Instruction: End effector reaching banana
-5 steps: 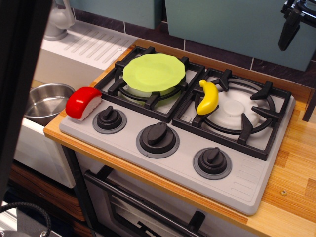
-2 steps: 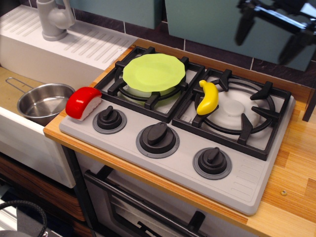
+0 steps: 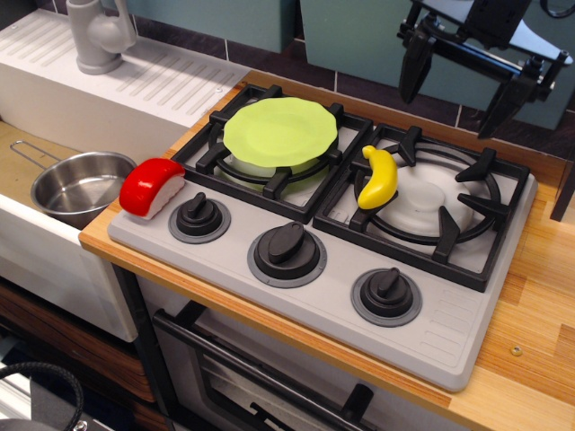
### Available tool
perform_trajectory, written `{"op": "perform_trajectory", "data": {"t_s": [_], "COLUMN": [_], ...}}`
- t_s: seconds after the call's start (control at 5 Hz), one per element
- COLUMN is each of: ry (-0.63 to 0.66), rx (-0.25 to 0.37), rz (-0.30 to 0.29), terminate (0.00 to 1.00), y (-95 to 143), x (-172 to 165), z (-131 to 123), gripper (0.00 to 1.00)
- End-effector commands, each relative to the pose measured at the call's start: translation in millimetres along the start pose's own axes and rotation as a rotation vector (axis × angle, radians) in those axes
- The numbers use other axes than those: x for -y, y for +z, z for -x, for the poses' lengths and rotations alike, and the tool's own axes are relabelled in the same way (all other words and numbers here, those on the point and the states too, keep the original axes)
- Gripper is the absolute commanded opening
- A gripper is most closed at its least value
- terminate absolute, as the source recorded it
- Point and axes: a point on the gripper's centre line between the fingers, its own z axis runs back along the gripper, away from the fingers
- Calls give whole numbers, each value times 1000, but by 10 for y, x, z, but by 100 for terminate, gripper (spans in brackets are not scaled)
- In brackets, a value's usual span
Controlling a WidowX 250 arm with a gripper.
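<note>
I am in the approach step, with the reach not yet made. My black metal hand (image 3: 455, 90) hangs high over the back of the right burner, its two long dark fingers (image 3: 411, 72) pointing down from the wide crossbar and standing wide apart, so it is open and grips nothing. The small curved bright-yellow plastic banana (image 3: 377, 177) lies on the left edge of the right-hand black burner grate (image 3: 467, 202), its stem end toward the back, well apart from the hand and lower and to the left of it in this view.

The round pale-green plate (image 3: 279, 131) sits on the left burner just beside the banana, and the red-and-white toy sushi piece (image 3: 151, 187) rests at the front left corner of the grey toy stove (image 3: 431, 337), well out of the way. The stove stands on the wooden desk (image 3: 539, 359).

As I judge it, the next move calls for bringing the hand forward, to the left and down, until the open fingers straddle the banana across its narrow width. I would watch the grate bars, since a finger coming down on one would stop the descent short, and I would keep clear of the plate's rim.
</note>
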Motion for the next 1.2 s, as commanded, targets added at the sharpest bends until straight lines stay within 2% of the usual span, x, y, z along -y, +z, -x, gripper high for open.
{"op": "perform_trajectory", "data": {"t_s": [0.0,0.4,0.8,1.0], "ry": [-4,-26,-12,3], "rx": [134,157,146,148], "rz": [41,63,91,115], "terminate": [0,0,0,100], "y": [56,-138,-395,-509], "x": [-186,-329,-362,-369], "z": [-86,-139,-86,-64], "gripper": [100,100,100,100]}}
